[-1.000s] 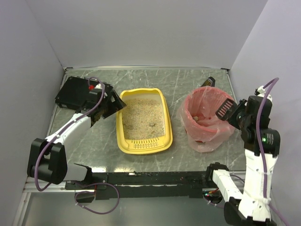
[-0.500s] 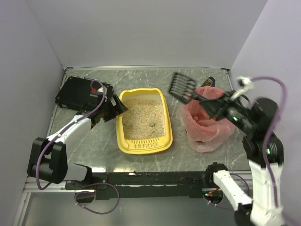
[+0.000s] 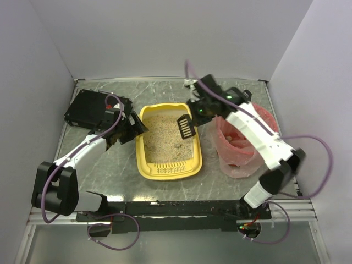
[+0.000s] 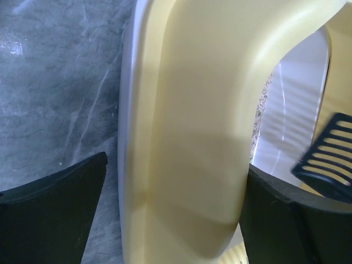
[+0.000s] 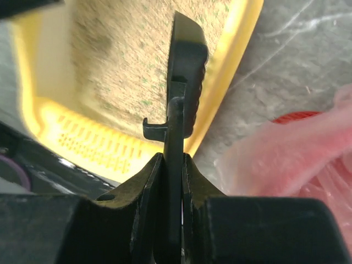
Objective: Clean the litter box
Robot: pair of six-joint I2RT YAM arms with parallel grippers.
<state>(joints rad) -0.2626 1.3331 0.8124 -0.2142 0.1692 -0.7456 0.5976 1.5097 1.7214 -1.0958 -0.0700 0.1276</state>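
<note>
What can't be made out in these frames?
Scoop load: too small in top view; edge-on in right wrist view.
Litter clumps: blurred in right wrist view.
Pink bin contents: right arm crosses it in top view.
Left end effector contact with litter box wall: own wrist covers it in top view; left wrist view inconclusive.

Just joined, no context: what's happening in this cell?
The right gripper is shut on a black slotted scoop, held over the litter at the right side of the yellow litter box. The left gripper, jaws open, straddles the box's left wall. A pink bag-lined bin stands to the right.
</note>
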